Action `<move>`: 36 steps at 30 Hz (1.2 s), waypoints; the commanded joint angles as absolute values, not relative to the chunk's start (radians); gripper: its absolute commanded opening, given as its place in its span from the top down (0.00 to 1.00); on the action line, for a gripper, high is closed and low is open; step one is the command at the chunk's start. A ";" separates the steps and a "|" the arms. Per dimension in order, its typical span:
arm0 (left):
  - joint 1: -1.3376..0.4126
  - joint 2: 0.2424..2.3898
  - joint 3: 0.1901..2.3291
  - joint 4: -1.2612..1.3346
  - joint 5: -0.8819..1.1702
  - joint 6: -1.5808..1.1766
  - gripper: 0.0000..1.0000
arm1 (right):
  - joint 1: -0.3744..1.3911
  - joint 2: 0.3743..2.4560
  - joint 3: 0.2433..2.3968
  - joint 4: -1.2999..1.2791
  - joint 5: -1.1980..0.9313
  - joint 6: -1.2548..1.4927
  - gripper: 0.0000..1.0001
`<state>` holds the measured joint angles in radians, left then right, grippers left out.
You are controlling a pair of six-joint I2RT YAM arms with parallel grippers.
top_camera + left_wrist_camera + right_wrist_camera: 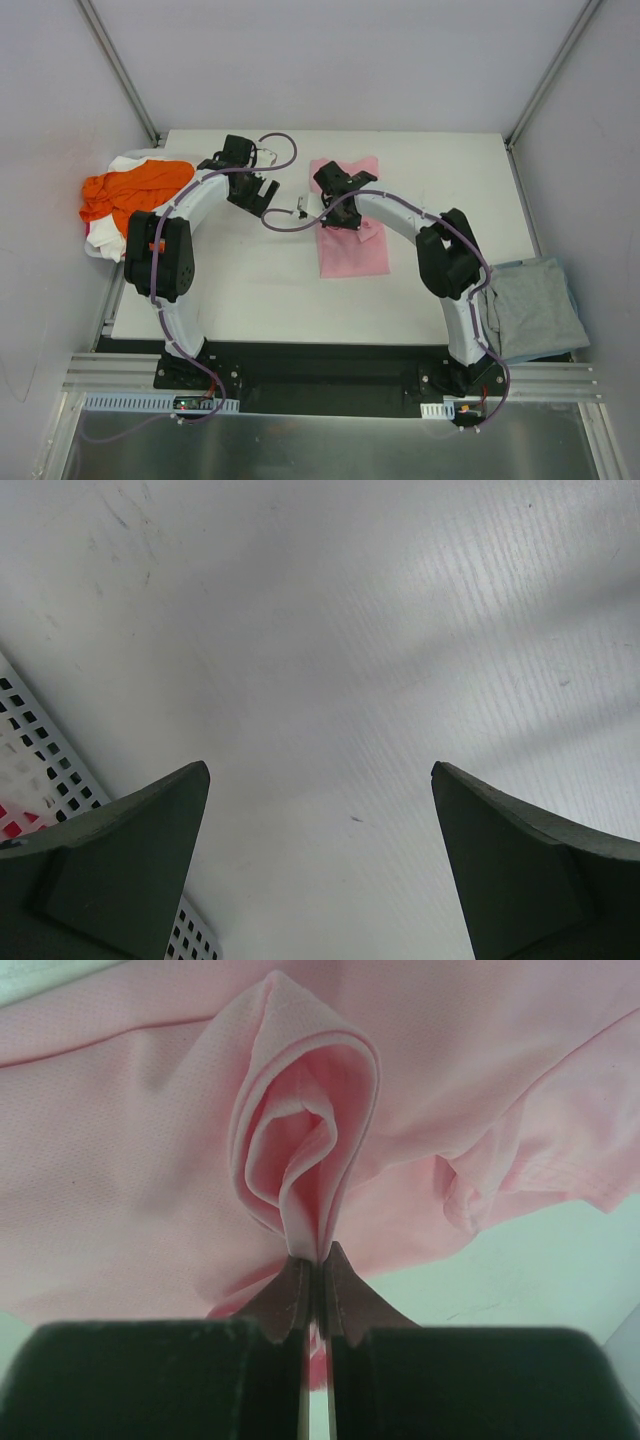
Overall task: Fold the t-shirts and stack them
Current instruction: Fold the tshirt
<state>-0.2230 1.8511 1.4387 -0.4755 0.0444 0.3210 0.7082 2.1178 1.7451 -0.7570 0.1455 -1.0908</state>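
From above, the pink t-shirt (352, 250) lies mid-worktop (250, 290), nearer the far edge, with open surface along the near edge and to its left. The orange t-shirt (130, 190) sits on the white t-shirt (100, 235) at the far left corner, spilling over the left edge. The grey-blue t-shirt (535, 305) lies at the near right corner, spilling over the right edge.

Left wrist: the left gripper (320, 780) is spread wide over bare worktop.

Right wrist: the right gripper (318, 1260) pinches a raised fold of the pink t-shirt.
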 commanded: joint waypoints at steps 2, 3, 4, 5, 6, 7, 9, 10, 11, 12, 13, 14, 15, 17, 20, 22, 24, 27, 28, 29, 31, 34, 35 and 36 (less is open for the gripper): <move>-0.229 1.812 1.442 -0.471 0.060 0.314 0.06 | 0.706 2.123 1.802 -0.764 0.132 -1.111 1.00; -0.229 1.810 1.440 -0.471 0.063 0.314 0.05 | 0.706 2.126 1.805 -0.764 0.130 -1.112 0.99; -0.229 1.813 1.440 -0.471 0.061 0.314 0.05 | 0.706 2.131 1.807 -0.765 0.130 -1.112 0.99; -0.229 1.813 1.440 -0.471 0.061 0.314 0.06 | 0.704 2.134 1.809 -0.764 0.130 -1.112 0.99; -0.229 1.813 1.440 -0.471 0.060 0.314 0.06 | 0.703 2.138 1.810 -0.764 0.132 -1.112 0.99; -0.230 1.813 1.440 -0.471 0.060 0.314 0.05 | 0.704 2.141 1.812 -0.762 0.130 -1.112 0.99; -0.230 1.813 1.439 -0.471 0.058 0.316 0.05 | 0.706 2.149 1.815 -0.764 0.132 -1.112 0.98; -0.230 1.813 1.440 -0.471 0.057 0.316 0.06 | 0.706 2.151 1.812 -0.753 0.138 -1.108 0.96; -0.229 1.813 1.440 -0.471 0.057 0.318 0.06 | 0.704 2.154 1.812 -0.750 0.141 -1.106 0.93; -0.229 1.815 1.440 -0.471 0.057 0.318 0.06 | 0.706 2.157 1.810 -0.738 0.144 -1.104 0.93; -0.230 1.815 1.442 -0.471 0.058 0.318 0.06 | 0.704 2.158 1.809 -0.732 0.144 -1.104 0.93; -0.230 1.816 1.442 -0.471 0.058 0.318 0.05 | 0.706 2.158 1.809 -0.727 0.144 -1.104 0.92; -0.230 1.815 1.442 -0.471 0.058 0.319 0.05 | 0.704 2.161 1.809 -0.716 0.149 -1.103 0.90; -0.229 1.816 1.437 -0.471 0.058 0.318 0.06 | 0.704 2.163 1.809 -0.707 0.153 -1.103 0.79; -0.229 1.818 1.437 -0.471 0.060 0.316 0.06 | 0.701 2.169 1.810 -0.686 0.170 -1.100 0.60; -0.230 1.818 1.437 -0.471 0.061 0.314 0.06 | 0.698 2.172 1.810 -0.670 0.179 -1.097 0.43; -0.229 1.819 1.436 -0.469 0.061 0.314 0.06 | 0.698 2.171 1.809 -0.658 0.190 -1.094 0.39; -0.229 1.818 1.436 -0.471 0.060 0.313 0.05 | 0.690 2.164 1.810 -0.646 0.193 -1.086 0.37; -0.229 1.818 1.434 -0.471 0.060 0.316 0.05 | 0.690 2.160 1.809 -0.643 0.196 -1.086 0.37; -0.230 1.816 1.436 -0.471 0.058 0.316 0.06 | 0.687 2.158 1.809 -0.638 0.204 -1.085 0.36; -0.230 1.813 1.439 -0.469 0.058 0.316 0.05 | 0.686 2.157 1.806 -0.640 0.210 -1.086 0.36; -0.230 1.815 1.440 -0.471 0.061 0.314 0.05 | 0.683 2.152 1.796 -0.638 0.219 -1.097 0.36; -0.230 1.815 1.440 -0.471 0.060 0.316 0.06 | 0.678 2.154 1.787 -0.631 0.228 -1.103 0.36; -0.230 1.815 1.439 -0.469 0.061 0.316 0.06 | 0.673 2.158 1.787 -0.624 0.230 -1.107 0.36</move>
<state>-0.2230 1.8511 1.4387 -0.4755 0.0444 0.3210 0.6865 2.1731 1.7744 -0.6445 0.1989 -1.0996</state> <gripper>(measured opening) 0.945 0.639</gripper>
